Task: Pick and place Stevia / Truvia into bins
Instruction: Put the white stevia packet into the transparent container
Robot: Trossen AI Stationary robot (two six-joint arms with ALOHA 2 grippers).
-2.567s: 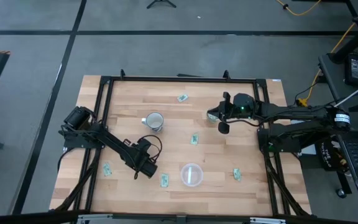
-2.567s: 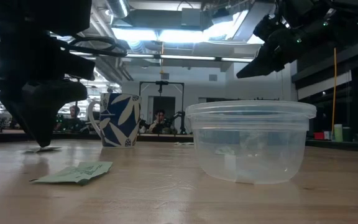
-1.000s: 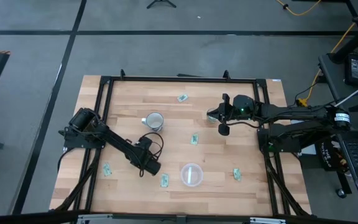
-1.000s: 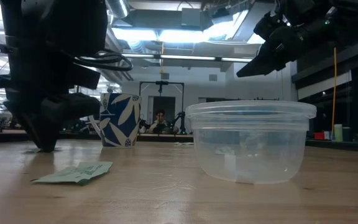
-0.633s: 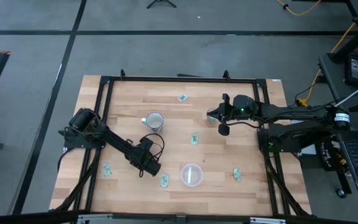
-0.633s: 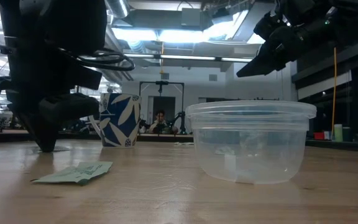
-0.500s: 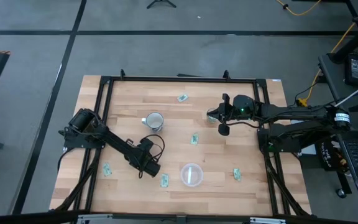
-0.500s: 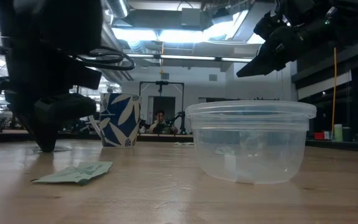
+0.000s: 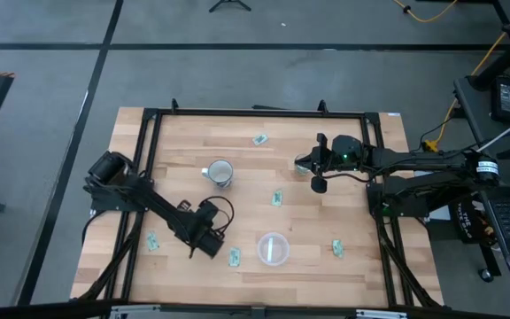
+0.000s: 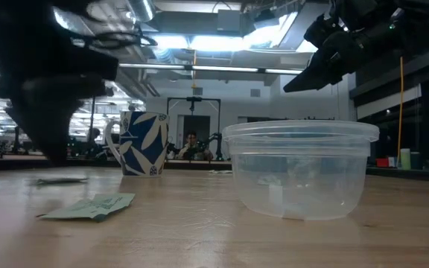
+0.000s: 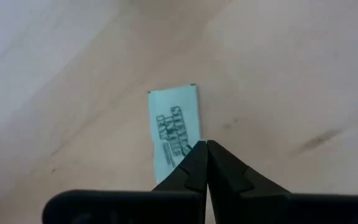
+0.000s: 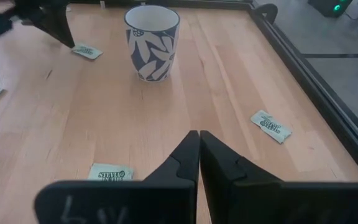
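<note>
High view: the left end effector (image 9: pixel 205 247) has slid toward 6 o'clock, near the round bin (image 9: pixel 273 249); the right end effector (image 9: pixel 318 182) is unmoved. Low view: it has lifted off the counter (image 10: pixel 214 238). Left wrist view: its fingers are pressed together, empty, above a Stevia sachet (image 11: pixel 174 127). Right wrist view: fingers together, empty.

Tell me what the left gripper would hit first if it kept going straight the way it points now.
Probably the green sachet on the wooden table. The left gripper, shut, points down at it, tips over the sachet's near end. Whether the tips hold or touch it is unclear.
</note>
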